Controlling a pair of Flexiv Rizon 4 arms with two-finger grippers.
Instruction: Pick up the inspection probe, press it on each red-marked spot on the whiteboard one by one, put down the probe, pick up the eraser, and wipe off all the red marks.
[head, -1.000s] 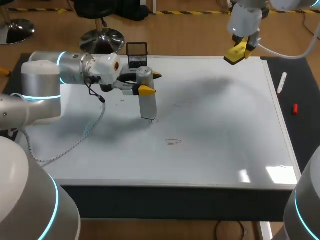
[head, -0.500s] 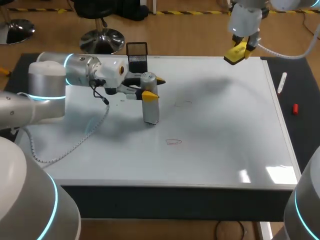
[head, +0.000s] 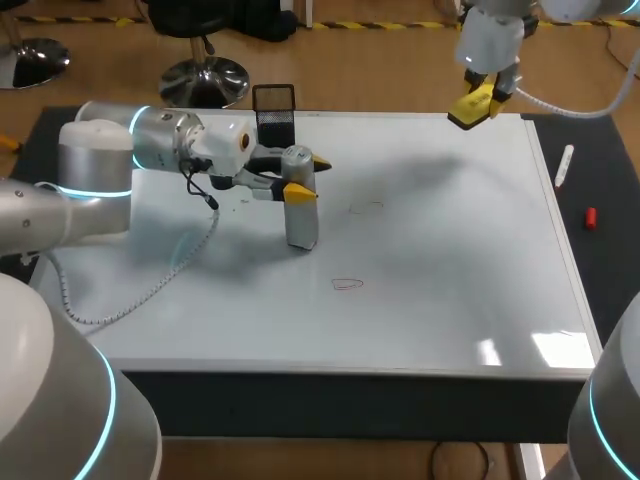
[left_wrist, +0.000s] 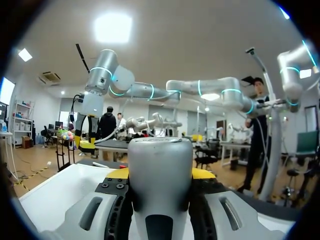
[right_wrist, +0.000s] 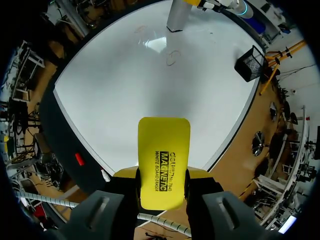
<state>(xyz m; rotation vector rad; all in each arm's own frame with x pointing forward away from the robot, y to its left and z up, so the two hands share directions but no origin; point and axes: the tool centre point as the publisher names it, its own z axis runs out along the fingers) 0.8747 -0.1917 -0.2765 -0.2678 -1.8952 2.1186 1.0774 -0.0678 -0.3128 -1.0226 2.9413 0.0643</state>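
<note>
The grey cylindrical probe stands upright on the whiteboard, left of its middle. My left gripper is shut on the probe's upper part from the side; in the left wrist view the probe fills the space between the fingers. A red outline mark lies nearer the front and a fainter mark to the probe's right. Above the board's far right corner my right gripper is shut on the yellow eraser, also seen as the eraser in the right wrist view.
A black mesh holder stands at the board's far edge behind the probe. On the dark mat right of the board lie a white marker and a red cap.
My left gripper has shifted slightly right and down with the probe, whose tip now covers the small mark seen beside it one second ago. The right arm has not moved.
</note>
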